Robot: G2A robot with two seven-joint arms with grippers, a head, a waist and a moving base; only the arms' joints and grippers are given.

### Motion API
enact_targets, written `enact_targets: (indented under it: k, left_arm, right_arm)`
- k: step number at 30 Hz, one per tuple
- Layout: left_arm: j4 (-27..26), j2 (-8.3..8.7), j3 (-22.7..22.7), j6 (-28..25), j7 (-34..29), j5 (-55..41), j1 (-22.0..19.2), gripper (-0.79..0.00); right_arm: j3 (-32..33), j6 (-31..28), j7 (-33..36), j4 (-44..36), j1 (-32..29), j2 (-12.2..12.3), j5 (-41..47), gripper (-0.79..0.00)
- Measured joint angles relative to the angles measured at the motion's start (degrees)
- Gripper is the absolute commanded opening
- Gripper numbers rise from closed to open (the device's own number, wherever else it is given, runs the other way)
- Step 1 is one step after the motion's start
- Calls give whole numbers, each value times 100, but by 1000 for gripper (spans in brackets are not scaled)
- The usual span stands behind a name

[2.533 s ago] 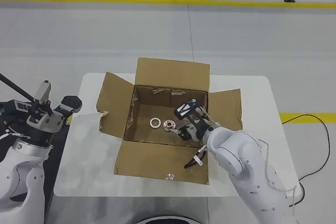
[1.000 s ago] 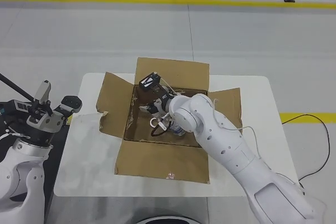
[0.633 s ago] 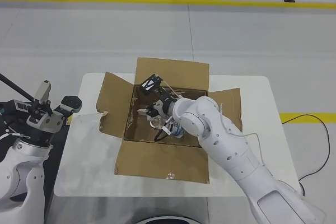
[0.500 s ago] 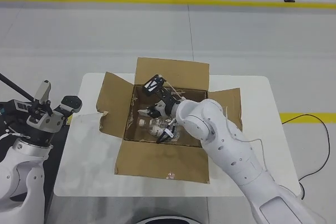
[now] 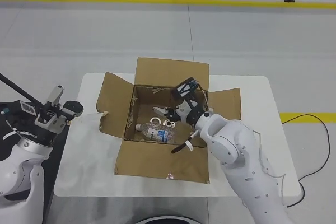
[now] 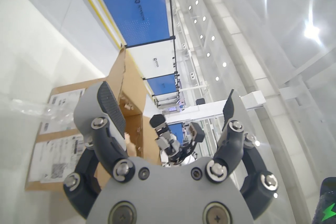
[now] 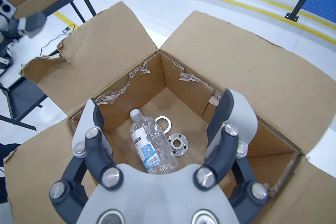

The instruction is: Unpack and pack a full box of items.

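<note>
An open cardboard box (image 5: pixel 161 161) stands mid-table with its flaps spread. On its floor lies a clear plastic bottle (image 5: pixel 155 133) on its side, beside a white ring (image 5: pixel 155 121) and a metal flange (image 5: pixel 168 123). My right gripper (image 5: pixel 171 110) hangs open above the box's inside, holding nothing. Its wrist view looks down between the open fingers of the right gripper (image 7: pixel 160 101) at the bottle (image 7: pixel 151 143), ring (image 7: pixel 163 123) and flange (image 7: pixel 178 143). My left gripper (image 5: pixel 67 109) is off the table's left edge, and the left gripper (image 6: pixel 168 93) is open and empty, facing a box flap (image 6: pixel 128 93).
The white table (image 5: pixel 89 168) has bare room left of the box and in front of it. A black pole (image 5: pixel 11 84) slants behind the left arm. A cable (image 5: pixel 316 145) runs over the floor on the right. Crumpled clear film (image 6: pixel 39 109) lies near the box.
The right gripper went into the box's left part with the bottle, let it go on the floor and drew back up to the right. The left arm shifted slightly.
</note>
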Motion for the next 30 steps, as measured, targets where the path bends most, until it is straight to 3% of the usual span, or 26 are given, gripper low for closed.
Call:
enact_targets:
  k: [7, 20, 30]
  left_arm:
    - [150, 39, 396, 62, -316, 228, -137, 0]
    - [-247, 59, 1083, 1, -384, 431, -167, 0]
    - [-317, 90, 1644, 78, -551, 847, -229, 0]
  right_arm:
    - [563, 36, -231, -804, -854, 121, -120, 0]
    - [638, 66, -230, -855, -951, 136, -149, 0]
    - [1981, -555, -825, -1362, -1773, 262, 1692, 0]
